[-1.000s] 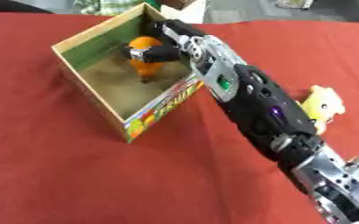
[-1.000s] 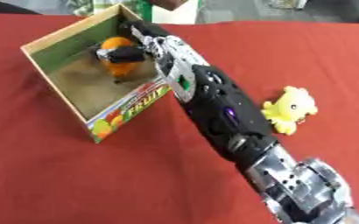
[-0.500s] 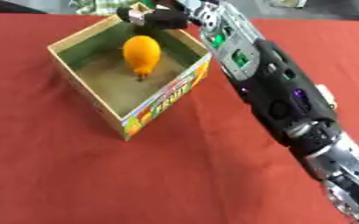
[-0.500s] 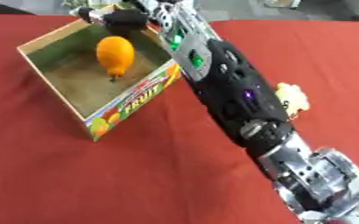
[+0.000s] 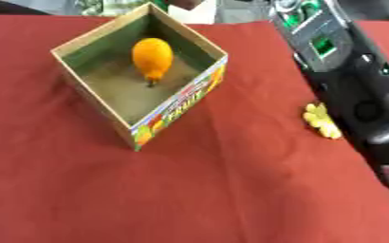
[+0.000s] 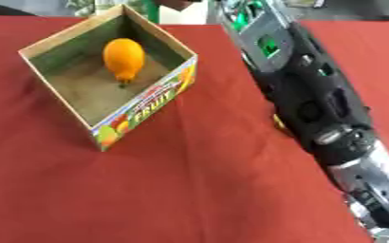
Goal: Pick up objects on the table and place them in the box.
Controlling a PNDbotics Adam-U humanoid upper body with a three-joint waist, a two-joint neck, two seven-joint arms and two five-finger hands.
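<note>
Risk is our right forearm [image 5: 356,90] sweeping the yellow toy [image 5: 320,121] beside it; orange fruit [image 5: 151,56] sits in the box [image 5: 177,102]; hand state we cannot tell.

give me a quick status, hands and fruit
Neither hand in view, right arm across the right side. Orange fruit inside box. Yellow object on cloth, partly behind arm.

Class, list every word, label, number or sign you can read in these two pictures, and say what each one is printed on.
"FRUIT": in light capitals on the near side wall of the cardboard box, beside printed pictures of fruit; clearest in the right eye view.
The smaller print on that same wall is too blurred to read.
The green patches on the robot's arm show no readable text.
Nothing readable is on the orange fruit, the yellow toy or the red tablecloth.
</note>
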